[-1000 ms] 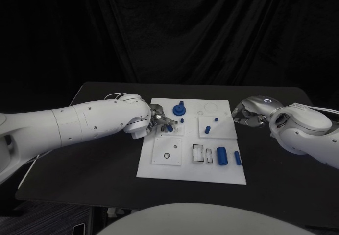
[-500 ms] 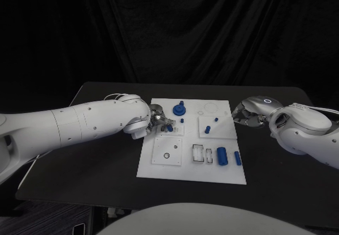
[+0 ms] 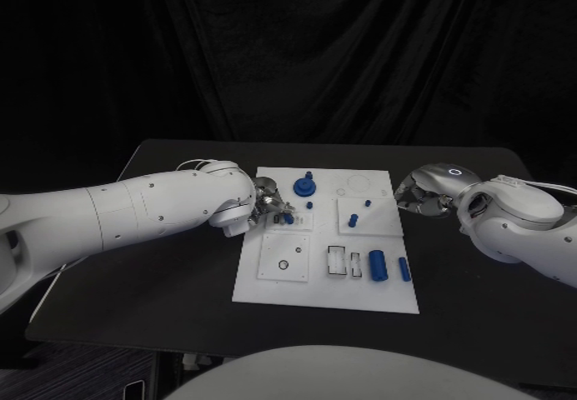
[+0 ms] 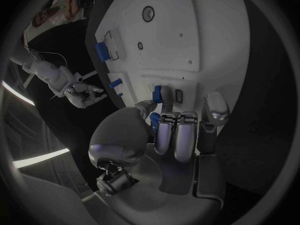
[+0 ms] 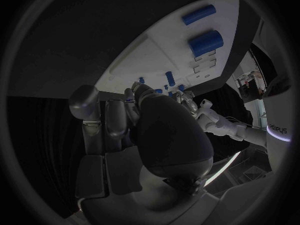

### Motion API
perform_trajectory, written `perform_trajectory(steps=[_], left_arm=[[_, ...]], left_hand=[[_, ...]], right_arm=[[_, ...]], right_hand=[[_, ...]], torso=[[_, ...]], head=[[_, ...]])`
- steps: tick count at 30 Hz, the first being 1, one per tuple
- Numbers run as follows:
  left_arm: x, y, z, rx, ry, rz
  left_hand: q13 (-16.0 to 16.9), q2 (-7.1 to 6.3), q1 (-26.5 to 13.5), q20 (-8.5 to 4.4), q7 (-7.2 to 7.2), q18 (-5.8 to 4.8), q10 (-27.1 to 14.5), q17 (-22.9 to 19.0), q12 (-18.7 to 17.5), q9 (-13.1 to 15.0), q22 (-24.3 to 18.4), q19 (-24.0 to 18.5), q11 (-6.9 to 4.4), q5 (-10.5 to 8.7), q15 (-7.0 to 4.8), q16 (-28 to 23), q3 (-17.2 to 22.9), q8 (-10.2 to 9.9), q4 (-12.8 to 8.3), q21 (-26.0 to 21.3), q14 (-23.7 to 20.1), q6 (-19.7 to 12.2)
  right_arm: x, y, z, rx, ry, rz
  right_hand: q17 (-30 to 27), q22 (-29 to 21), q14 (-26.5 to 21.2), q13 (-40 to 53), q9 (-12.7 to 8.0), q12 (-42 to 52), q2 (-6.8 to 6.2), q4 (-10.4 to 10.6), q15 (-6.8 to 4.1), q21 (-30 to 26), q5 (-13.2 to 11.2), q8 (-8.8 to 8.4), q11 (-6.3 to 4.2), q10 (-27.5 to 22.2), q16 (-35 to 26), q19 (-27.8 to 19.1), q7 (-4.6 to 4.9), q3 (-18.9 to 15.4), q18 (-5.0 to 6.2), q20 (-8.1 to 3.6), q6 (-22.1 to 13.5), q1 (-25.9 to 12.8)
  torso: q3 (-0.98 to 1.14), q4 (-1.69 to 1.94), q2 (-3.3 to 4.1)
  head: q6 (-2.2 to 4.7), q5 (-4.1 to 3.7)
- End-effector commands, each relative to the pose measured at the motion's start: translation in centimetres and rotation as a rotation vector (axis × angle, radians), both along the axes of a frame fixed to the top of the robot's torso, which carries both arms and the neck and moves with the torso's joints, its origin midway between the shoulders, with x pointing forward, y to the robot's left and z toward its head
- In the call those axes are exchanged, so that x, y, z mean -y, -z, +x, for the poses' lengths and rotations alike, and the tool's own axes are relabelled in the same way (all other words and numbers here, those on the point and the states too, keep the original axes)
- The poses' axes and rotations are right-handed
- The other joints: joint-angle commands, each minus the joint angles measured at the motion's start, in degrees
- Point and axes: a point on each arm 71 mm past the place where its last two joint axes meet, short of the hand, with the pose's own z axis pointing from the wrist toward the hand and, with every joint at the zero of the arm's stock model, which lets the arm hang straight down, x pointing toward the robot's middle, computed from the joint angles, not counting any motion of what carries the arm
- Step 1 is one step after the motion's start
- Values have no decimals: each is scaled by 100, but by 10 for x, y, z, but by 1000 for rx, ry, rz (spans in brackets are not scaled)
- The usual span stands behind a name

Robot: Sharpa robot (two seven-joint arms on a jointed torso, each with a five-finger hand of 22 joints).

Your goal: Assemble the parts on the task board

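Note:
The white task board [image 3: 315, 283] lies in the middle of the black table. My left hand [image 3: 271, 207] is over the board's left side and pinches a small blue peg [image 3: 286, 218] between thumb and fingers. In the left wrist view the peg [image 4: 157, 93] sits at the fingertips [image 4: 167, 116], over the board [image 4: 194, 30]. My right hand [image 3: 419, 198] hovers at the board's right edge with its fingers curled in and nothing visible in them. A round blue part with a post [image 3: 305, 184] stands at the board's far end. A blue peg [image 3: 353, 221] stands mid-board.
A thick blue cylinder [image 3: 378, 265] and a slim blue pin [image 3: 404, 269] lie near the board's front right, also seen as cylinder [image 5: 206, 42] and pin [image 5: 199, 14]. A small black ring [image 3: 283, 266] and rectangular slots [image 3: 338, 261] are at the front.

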Motion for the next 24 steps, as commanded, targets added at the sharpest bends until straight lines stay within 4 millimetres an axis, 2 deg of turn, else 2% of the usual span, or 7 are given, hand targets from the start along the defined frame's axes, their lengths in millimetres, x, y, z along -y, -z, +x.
perform_trajectory(steps=[1,6,14,18,20,22,24], left_arm=[[1,12,-8,-54,24,16],[1,12,-8,-54,25,15],[2,12,-8,-52,26,12],[2,12,-8,-49,25,9],[2,12,-8,-48,25,8],[1,12,-8,-48,24,8],[1,12,-8,-50,24,9]], left_hand=[[1495,-16,49,-10,0,60,594,1507,9,8,10,15,-23,-19,-7,15,47,-27,-1,-28,595,-28],[1493,-22,49,-10,0,60,590,1507,6,10,11,13,-22,-47,-7,15,65,-26,-11,-33,595,-28],[1488,-39,-19,-7,17,62,582,1507,-3,7,17,0,-10,-228,1,15,121,-41,5,-60,595,-41],[1485,-43,-162,9,44,63,577,1507,-7,-13,35,-5,14,-667,21,15,115,-76,99,-91,595,-55],[1483,-37,-275,21,60,63,574,1507,-11,-30,49,-3,30,-964,34,15,61,-96,204,-105,595,-46],[1482,-30,-354,29,67,65,572,1507,-12,-39,55,-4,37,-1073,41,15,13,-105,289,-118,595,-36],[1482,-22,-525,40,76,65,572,1507,-13,-47,76,4,47,-1355,52,15,-145,-113,493,-131,595,-16]], right_arm=[[1,1,0,-5,16,-10],[1,1,0,-6,16,-10],[1,1,0,-6,17,-11],[1,1,0,-6,18,-11],[1,2,0,-6,18,-11],[1,2,0,-6,18,-11],[1,2,0,-6,19,-11]], right_hand=[[-5,624,35,-9,-7,-19,-46,-10,-35,-38,27,-26,-8,-42,-18,-42,-5,32,104,-12,-2,-2],[-5,624,35,-9,-7,-19,-46,-10,-35,-38,27,-26,-8,-42,-18,-42,-5,32,104,-12,-2,-2],[-5,624,35,-9,-7,-19,-46,-10,-35,-38,27,-26,-8,-42,-18,-42,-5,32,104,-12,-2,-2],[-11,619,31,-21,-8,-30,-47,-12,-35,-64,27,-26,-7,-52,-27,-48,-4,42,108,-11,3,0],[-11,619,31,-21,-8,-30,-47,-12,-35,-64,27,-26,-7,-52,-27,-48,-4,42,108,-11,3,0],[-11,619,31,-21,-8,-30,-47,-12,-35,-64,27,-26,-7,-52,-27,-48,-4,42,108,-11,3,0],[-11,619,31,-21,-8,-30,-47,-12,-35,-64,27,-26,-7,-52,-27,-48,-4,42,108,-11,3,0]], torso=[[3,1,0],[4,2,-3],[1,3,-7],[0,2,-7],[0,1,-8],[-1,0,-7],[0,3,-7]], head=[[1,-7],[1,-8],[1,-10],[1,-7],[1,-3],[1,-4],[1,-6]])
